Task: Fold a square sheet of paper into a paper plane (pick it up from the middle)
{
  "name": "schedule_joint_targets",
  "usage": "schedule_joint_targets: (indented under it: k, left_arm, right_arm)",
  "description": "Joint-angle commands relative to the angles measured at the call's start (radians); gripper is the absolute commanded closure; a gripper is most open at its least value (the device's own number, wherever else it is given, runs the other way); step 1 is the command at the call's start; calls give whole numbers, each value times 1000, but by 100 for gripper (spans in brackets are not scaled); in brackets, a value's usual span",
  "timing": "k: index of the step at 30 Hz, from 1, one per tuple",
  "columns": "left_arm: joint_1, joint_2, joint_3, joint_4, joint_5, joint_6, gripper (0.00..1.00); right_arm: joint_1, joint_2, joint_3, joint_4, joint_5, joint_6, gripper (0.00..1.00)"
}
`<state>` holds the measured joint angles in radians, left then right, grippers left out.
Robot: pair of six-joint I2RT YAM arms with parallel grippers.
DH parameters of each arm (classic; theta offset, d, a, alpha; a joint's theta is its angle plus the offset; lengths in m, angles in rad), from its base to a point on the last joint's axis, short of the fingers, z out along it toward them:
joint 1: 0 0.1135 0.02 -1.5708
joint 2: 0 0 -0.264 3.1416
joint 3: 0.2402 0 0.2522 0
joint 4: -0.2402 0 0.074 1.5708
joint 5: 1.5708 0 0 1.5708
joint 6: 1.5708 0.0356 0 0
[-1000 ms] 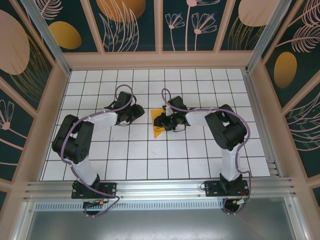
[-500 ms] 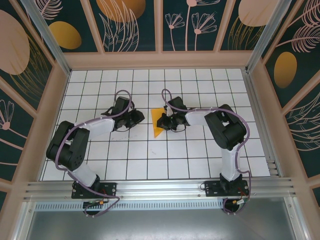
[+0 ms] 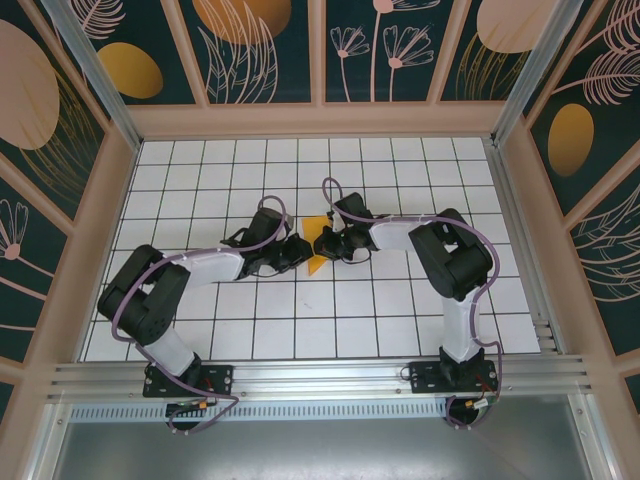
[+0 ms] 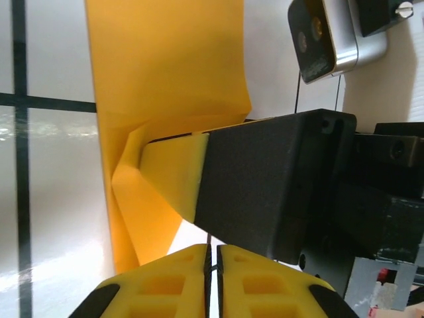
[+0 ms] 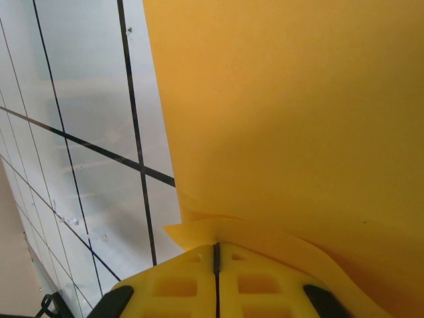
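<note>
Orange-yellow thin creased paper sheet: middle of white gridded worktop. My right pincer pinches its edge; my left pincer is pressed together alongside. Risk: tearing, if my arms pull apart.

The paper runs past the right wrist view's edges.
</note>
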<state>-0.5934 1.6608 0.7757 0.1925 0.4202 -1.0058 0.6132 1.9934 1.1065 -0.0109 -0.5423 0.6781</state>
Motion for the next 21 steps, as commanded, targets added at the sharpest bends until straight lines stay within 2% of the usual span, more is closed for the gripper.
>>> schedule_joint_targets:
  k: [1,21]
  left_arm:
    - [-12,37,-5,48,28,-28,87]
    - [-26,120,-16,38,25,-31,90]
  right_arm:
    - [11,46,12,-58,44,-20,94]
    - [10,44,9,-54,27,-17,96]
